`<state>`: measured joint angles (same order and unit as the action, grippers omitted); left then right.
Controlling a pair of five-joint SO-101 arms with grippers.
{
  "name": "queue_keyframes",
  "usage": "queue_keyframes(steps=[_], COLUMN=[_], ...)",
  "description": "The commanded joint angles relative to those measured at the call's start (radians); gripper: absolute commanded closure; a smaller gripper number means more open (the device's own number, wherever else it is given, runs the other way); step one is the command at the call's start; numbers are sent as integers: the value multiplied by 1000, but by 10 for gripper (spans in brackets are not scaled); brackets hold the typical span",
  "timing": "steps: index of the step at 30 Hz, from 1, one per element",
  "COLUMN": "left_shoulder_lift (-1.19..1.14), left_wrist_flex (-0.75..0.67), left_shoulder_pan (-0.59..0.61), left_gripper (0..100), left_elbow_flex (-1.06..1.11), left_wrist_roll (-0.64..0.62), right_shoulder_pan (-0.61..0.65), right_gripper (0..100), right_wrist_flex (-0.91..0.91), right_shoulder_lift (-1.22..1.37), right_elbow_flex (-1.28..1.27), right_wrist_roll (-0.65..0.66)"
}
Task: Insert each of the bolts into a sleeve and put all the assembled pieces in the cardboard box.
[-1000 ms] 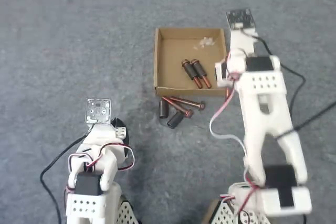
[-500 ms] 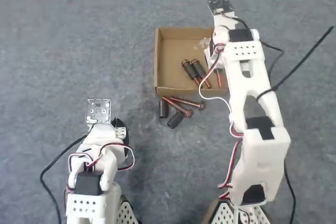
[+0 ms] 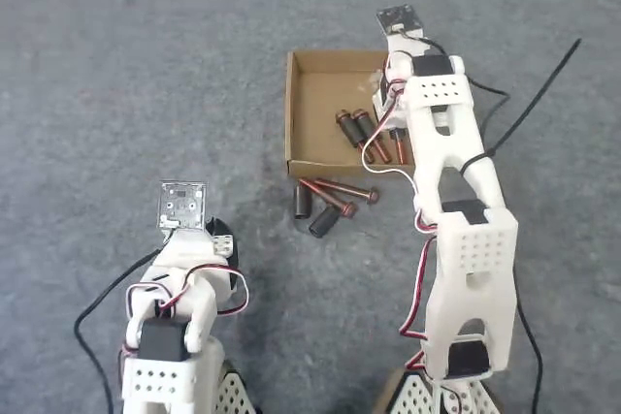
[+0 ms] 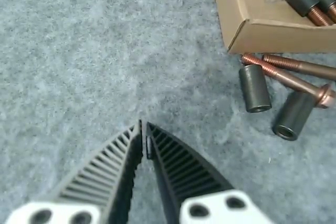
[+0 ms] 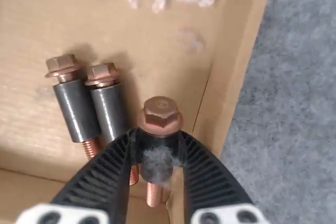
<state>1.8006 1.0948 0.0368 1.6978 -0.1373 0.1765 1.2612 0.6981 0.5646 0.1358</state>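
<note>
- Grey carpeted counter (image 3: 146, 75) with a pale wall strip along its far edge; open cardboard box (image 3: 289, 109) sits mid-counter.
- Change: a second ago the right arm (image 3: 456, 172) hung outside the box's right wall. It has since swung in and now reaches over the box's right side. The left arm (image 3: 179, 288) is unchanged.
- Right gripper (image 5: 156, 140): fingers clamped on the dark sleeve of an assembled bolt (image 5: 161, 115). The copper hex head sticks out past the fingertips and the threaded end shows at the other side. The piece is inside the box, close to the right wall.
- Two more assembled pieces (image 5: 107, 111) lie side by side on the box floor, just beside the held one.
- Left gripper (image 4: 144, 127): fingers pressed together, holding nothing, over bare counter, well apart from the loose parts.
- Outside the box's near wall lie two loose bolts (image 4: 283, 77), side by side, and two empty sleeves (image 4: 254, 87), close together.
- In the high view the right arm covers the box's right wall and most of the held piece. Can't tell if the held piece touches the box floor.
</note>
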Motion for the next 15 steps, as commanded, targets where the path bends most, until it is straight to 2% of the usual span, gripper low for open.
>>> queue_keyframes(steps=[1,7,13,15], left_shoulder_lift=[5,5,5,5], left_wrist_flex=[-23,-23,-23,-23], left_shoulder_pan=[2,2,2,2], left_gripper=[986,986,986,986], left_elbow_flex=[-12,-12,-12,-12], left_wrist_roll=[8,8,8,8], right_shoulder_pan=[5,7,2,-2], right_gripper=[991,889,987,990], right_wrist_flex=[-19,-8,-8,2], right_shoulder_lift=[-35,-36,-41,-48], right_elbow_flex=[68,68,92,112], right_wrist_roll=[14,15,14,9])
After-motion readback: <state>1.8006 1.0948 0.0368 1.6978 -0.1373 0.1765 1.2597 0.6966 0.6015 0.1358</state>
